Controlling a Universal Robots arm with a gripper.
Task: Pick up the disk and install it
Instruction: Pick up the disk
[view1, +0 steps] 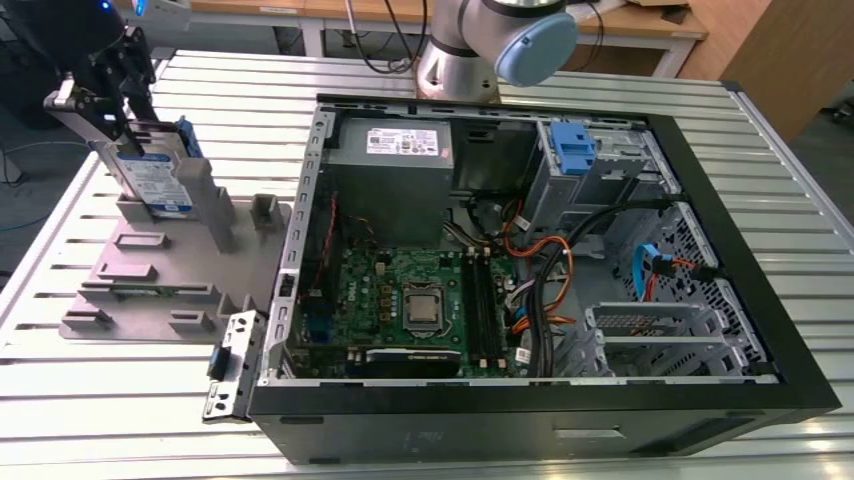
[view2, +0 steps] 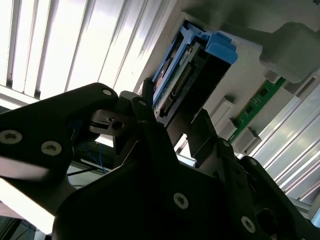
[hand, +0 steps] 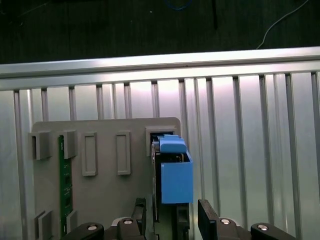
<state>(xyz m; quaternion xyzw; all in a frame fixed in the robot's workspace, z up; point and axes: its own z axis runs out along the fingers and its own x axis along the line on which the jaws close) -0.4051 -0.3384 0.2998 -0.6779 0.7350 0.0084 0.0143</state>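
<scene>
Gripper (hand: 172, 220) at the standing disk (view1: 151, 175)
An open computer case (view1: 534, 405) sits at the table's (view1: 80, 385) near edge. Farther back, by the edge on the exterior view's left, the disk stands upright in a grey holder plate (view1: 147, 270). The fingers (hand: 207, 218) are spread, one each side of it, with a small gap.

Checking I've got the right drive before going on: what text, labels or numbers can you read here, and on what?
White and blue label on the disk: print too small to read.
White sticker on the power supply: print too small to read.
Markings on the motherboard: too small to read.
No text can be quoted.
</scene>
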